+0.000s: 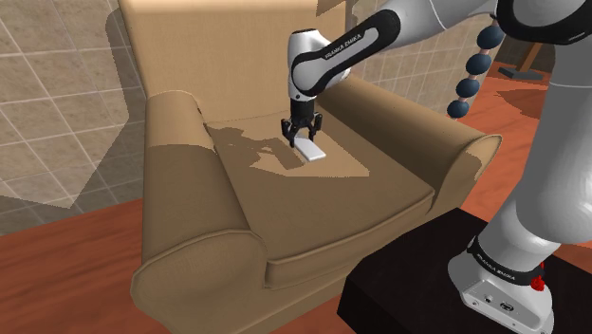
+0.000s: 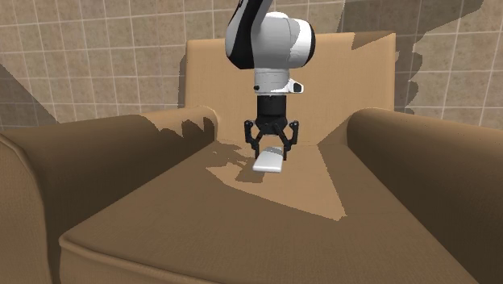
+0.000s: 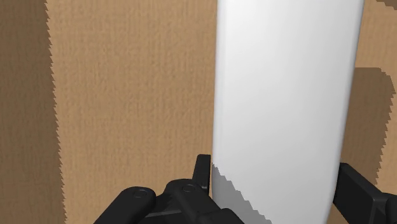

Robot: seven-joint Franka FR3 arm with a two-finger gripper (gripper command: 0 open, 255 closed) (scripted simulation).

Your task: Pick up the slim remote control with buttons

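While the pincer (image 2: 272, 148) clasps the remote (image 2: 268, 162) (long edges), bare seat (image 2: 242, 222) surrounds it.

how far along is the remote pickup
Reach done: the claw is down at the white remote on the tan armchair's seat. In hand: its fingers press both long sides, so the grasp looks made. Left: lifting it clear; I cannot tell whether it is off the seat yet.

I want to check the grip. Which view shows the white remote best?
The wrist view: the remote fills the space between the fingers of the claw, both touching its long edges. The shoulder view shows it small, over the armchair seat beneath the claw; the second exterior view shows one end jutting out below it.
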